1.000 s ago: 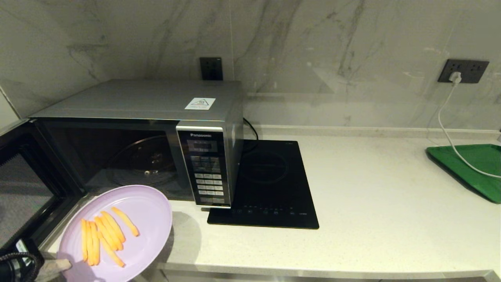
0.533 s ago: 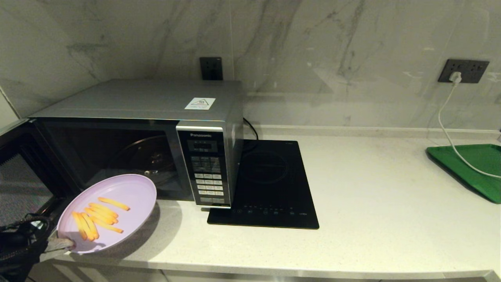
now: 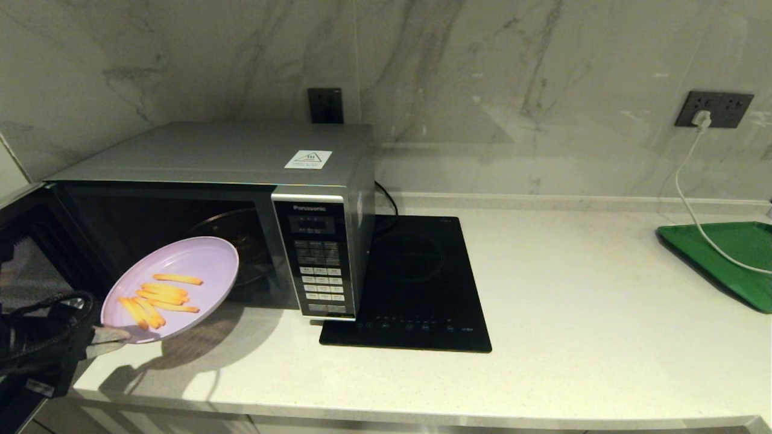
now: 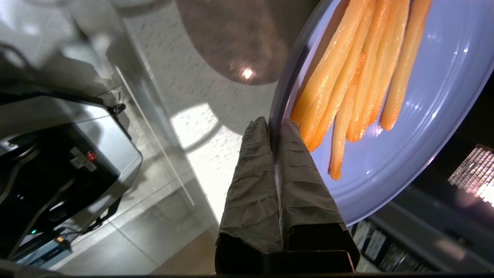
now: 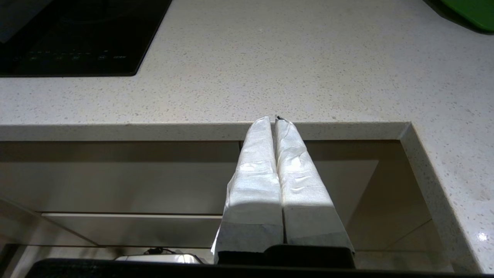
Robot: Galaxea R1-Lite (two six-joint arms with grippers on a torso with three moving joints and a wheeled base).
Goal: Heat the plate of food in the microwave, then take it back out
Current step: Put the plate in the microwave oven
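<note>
One gripper does the work: the left gripper (image 3: 114, 337), low at the left edge of the head view, pinches the near rim of the plate of food (image 3: 175, 283) between its closed fingers (image 4: 293, 166). The plate sticks out away from the gripper, up and to the right, tilted, and is held in the air above the counter (image 3: 543, 337) just in front of the microwave (image 3: 241, 181). Its far edge overlaps the dark opening of the oven, where a glass turntable (image 3: 241, 241) shows behind it. Several fries (image 3: 160, 298) lie bunched on the plate's near half, close to the fingers. The left arm reaches in from the left edge of the view, black and cabled, beside the microwave door (image 3: 30, 265), which stands swung open at the far left. Right of the oven's button panel (image 3: 316, 265) lies a flat black hob (image 3: 416, 283), touching the microwave's side. Farther right, well apart, a green tray (image 3: 724, 259) sits at the counter's edge with a white cable (image 3: 687, 193) running across it up to a wall socket (image 3: 715, 108). The right gripper (image 5: 276, 123) hangs below the counter's front edge, its padded fingers pressed together on nothing.
</note>
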